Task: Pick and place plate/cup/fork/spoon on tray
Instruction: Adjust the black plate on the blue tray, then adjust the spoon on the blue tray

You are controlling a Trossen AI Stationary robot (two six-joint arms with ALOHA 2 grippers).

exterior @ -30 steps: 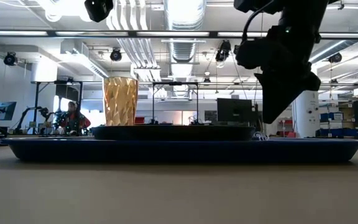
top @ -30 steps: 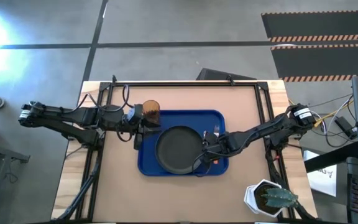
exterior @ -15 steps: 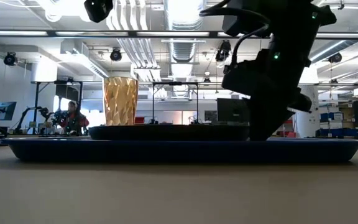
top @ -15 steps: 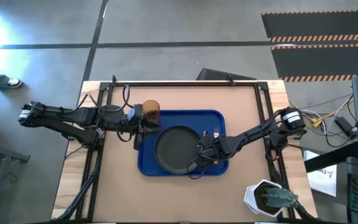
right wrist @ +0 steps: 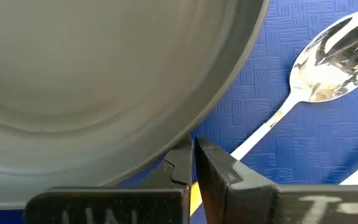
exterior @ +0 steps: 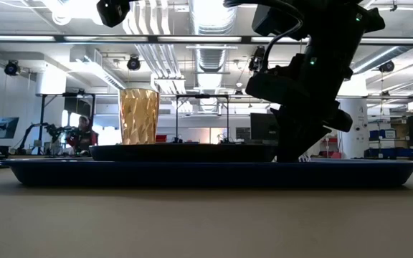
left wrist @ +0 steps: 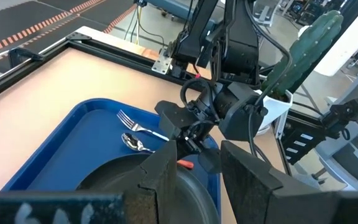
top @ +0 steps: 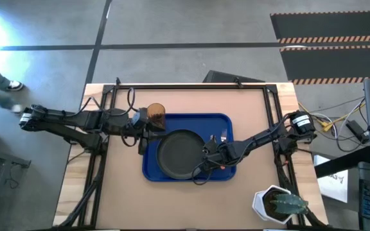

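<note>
Now my right gripper (top: 205, 162), fingers closed, has dropped to the right rim of the round matte black plate (top: 180, 154) and nudged it leftward, mid-frame on the bright blue rectangular plastic tray (top: 151, 168); my half-open left gripper (top: 148, 126) waits empty.

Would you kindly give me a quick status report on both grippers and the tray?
Right gripper shut, down at plate rim. Left gripper by cup. Plate, cup, fork, spoon all on tray.
</note>
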